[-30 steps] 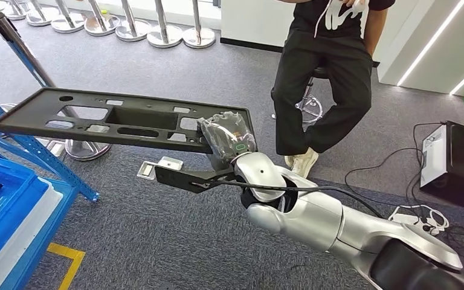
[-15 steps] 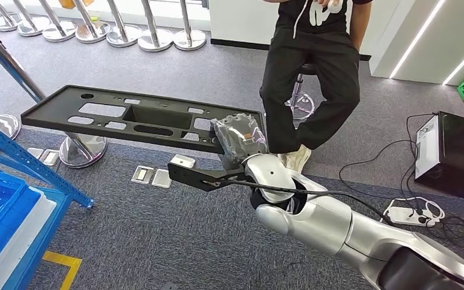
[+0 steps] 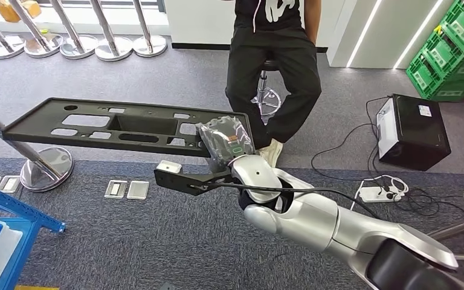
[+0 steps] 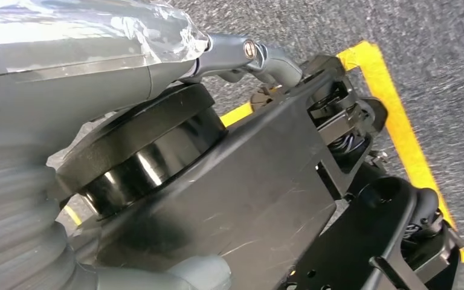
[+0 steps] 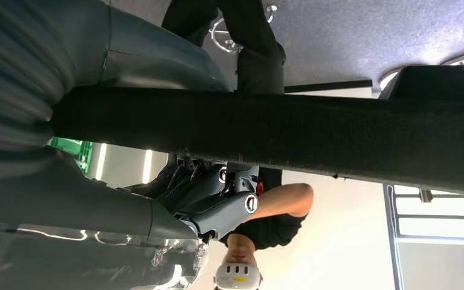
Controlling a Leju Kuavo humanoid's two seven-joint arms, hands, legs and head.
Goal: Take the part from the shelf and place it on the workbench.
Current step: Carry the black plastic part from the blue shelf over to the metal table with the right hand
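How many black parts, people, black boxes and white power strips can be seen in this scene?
Black part: 1
Person: 1
Black box: 1
White power strip: 1
Total: 4

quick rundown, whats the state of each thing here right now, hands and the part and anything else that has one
black part: off the shelf, held level in the air over the carpet by one end
right hand: gripping the end of the part
left hand: hanging, whether it holds anything cannot be told
person: seated on a stool behind the part
black box: standing on the floor, cables beside it
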